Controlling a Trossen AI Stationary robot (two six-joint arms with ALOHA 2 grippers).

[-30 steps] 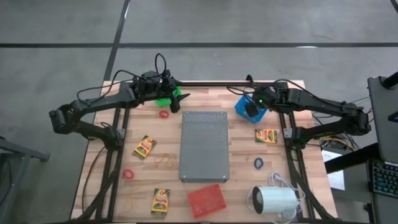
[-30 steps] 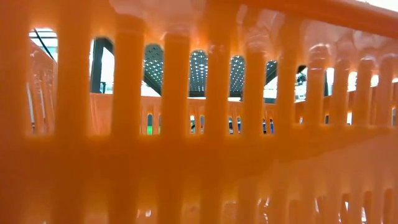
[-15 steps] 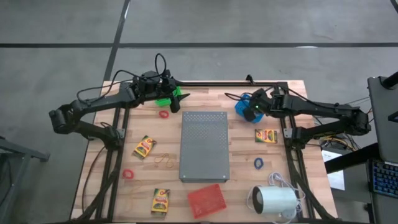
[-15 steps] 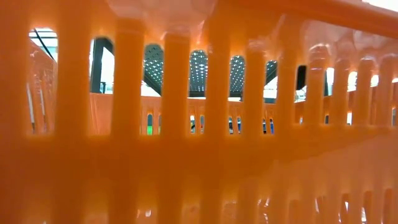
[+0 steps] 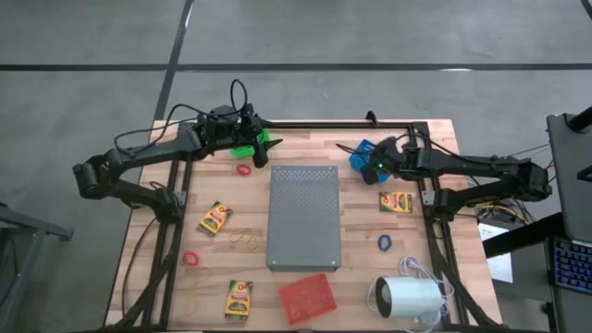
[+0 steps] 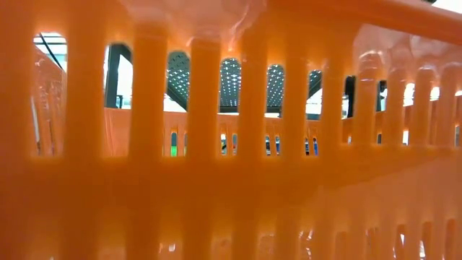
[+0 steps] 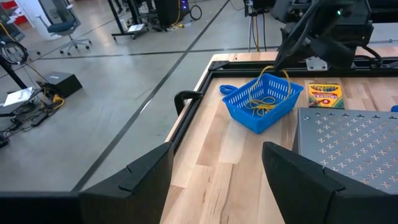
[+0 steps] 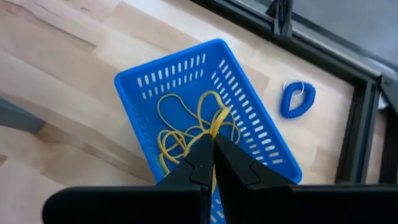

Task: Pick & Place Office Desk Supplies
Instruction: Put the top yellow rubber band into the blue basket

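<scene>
overhead, the right gripper (image 8: pixel 211 163) has its jaws pressed together, pinching a thin yellow rubber band (image 8: pixel 219 121) whose strand rises from the tangle of rubber bands (image 8: pixel 186 134) lying in the blue basket (image 8: pixel 249 130). that basket sits near the table's far edge, toward the right corner, just off the far right corner of the grey perforated slab (image 5: pixel 304 216). a blue coiled ring (image 8: pixel 297 98) lies on the wood just beside the basket, next to the black frame rail.

the left gripper (image 5: pixel 260 148) hangs over the far edge toward the left corner, its fingers (image 7: pixel 298 180) spread and holding nothing. a red ring (image 5: pixel 244 169) lies just beside it on the table (image 5: pixel 361 287).

crayon boxes are scattered on the wood: one (image 5: pixel 396 202) near the right edge close to the basket, one (image 5: pixel 215 218) left of the slab, one (image 5: pixel 239 298) near the near edge. tan rubber bands (image 5: pixel 246 240) lie between the left box and the slab. another red ring (image 5: pixel 191 258) rests toward the left edge, and a blue ring (image 5: pixel 384 242) lies right of the slab. an orange basket (image 5: pixel 307 296) stands at the near edge, with a white cylinder (image 5: pixel 410 298) beside it.
</scene>
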